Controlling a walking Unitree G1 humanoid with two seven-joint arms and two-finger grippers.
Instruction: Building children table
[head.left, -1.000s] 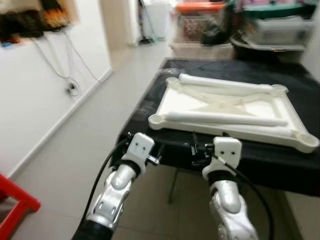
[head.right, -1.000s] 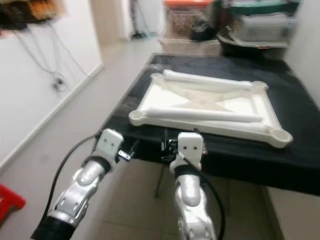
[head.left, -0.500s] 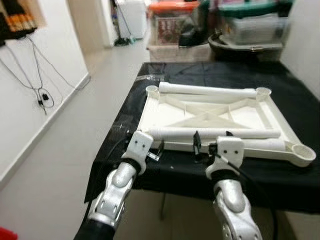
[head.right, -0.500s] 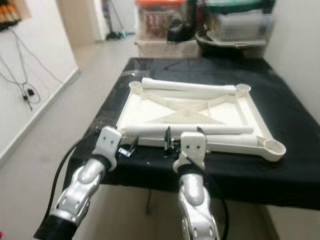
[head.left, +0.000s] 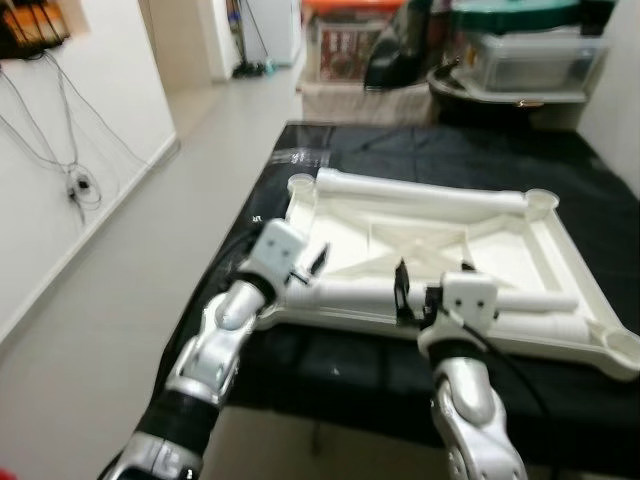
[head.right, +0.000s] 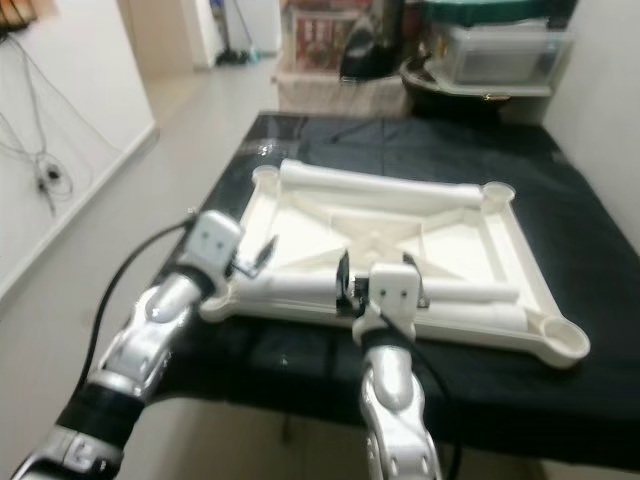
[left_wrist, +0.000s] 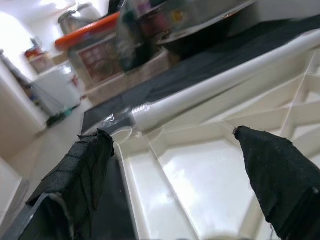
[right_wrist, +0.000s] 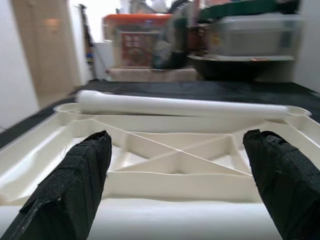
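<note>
White tabletop (head.left: 440, 250): upturned plastic panel with its ribbed underside facing up, lying flat on the black cloth (head.left: 470, 160); round leg sockets mark its corners and crossed diagonal ribs span its middle.
Far leg (head.left: 420, 192): white tube lying along the tabletop's far edge, between the two far corner sockets.
Near legs (head.left: 520, 300): white tubes lying lengthwise inside the tabletop's near edge, one just behind the other, close together.
Black cloth: covers the work table and hangs over its near edge; the tabletop sits close to that edge.
Left gripper (head.left: 312, 262): raised over the tabletop's near left corner, fingers spread wide with nothing between them; in the left wrist view both fingertips (left_wrist: 272, 165) frame the ribbed inside of the panel and the far leg beyond.
Right gripper (head.left: 432, 290): poised at the near edge, just above the near legs, fingers spread wide and empty; in the right wrist view a near leg lies directly below the gap, with the crossed ribs and far leg beyond.
Contact: neither gripper is seen to touch a leg or the panel.
Storage boxes (head.left: 520, 50): clear plastic bins, one with an orange lid, stacked beyond the table's far end.
Floor (head.left: 150, 260): pale tiles running along the white wall on the robot's left, where cables (head.left: 70, 180) hang.
</note>
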